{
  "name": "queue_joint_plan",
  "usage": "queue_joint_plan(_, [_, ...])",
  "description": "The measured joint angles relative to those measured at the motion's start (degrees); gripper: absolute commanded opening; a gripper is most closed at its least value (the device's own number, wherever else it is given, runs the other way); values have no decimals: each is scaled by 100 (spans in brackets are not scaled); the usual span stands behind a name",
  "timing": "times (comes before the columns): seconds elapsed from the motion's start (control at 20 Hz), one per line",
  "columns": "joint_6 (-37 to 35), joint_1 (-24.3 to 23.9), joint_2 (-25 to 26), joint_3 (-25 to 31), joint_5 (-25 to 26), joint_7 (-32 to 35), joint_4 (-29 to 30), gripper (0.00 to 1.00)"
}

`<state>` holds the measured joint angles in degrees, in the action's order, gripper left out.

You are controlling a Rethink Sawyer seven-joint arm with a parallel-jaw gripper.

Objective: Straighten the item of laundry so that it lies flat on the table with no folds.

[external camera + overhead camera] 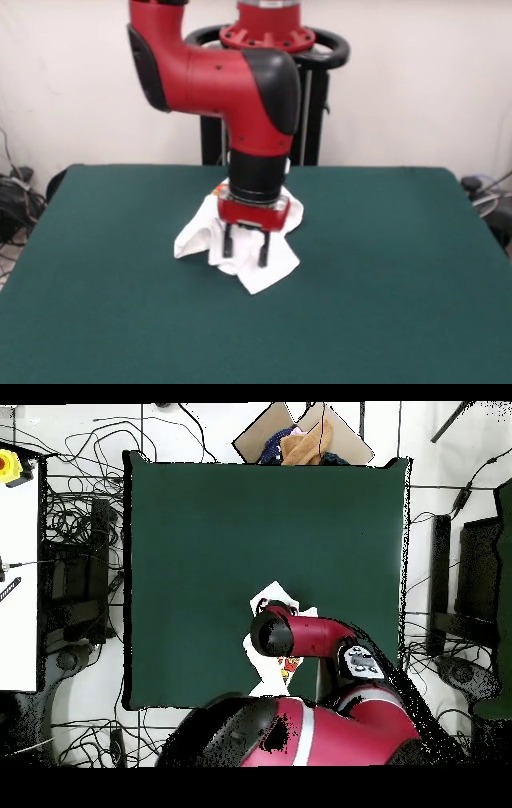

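From the front, your crumpled laundry (240, 248) lies mid-desk (96, 304) toward the far side, its bunched body running back to front, directly under the pincer (245, 246), whose 2 fingers stand spread over it.

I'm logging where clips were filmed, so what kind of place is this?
Probably a robotics lab: a red arm on a pedestal works a shirt on a green table, with cables strewn over the floor around it.
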<state>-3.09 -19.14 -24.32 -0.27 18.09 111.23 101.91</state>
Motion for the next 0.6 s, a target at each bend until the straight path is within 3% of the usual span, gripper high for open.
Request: queue_joint_plan(0.6, [-93,573,-274,167,-195,0,3,100])
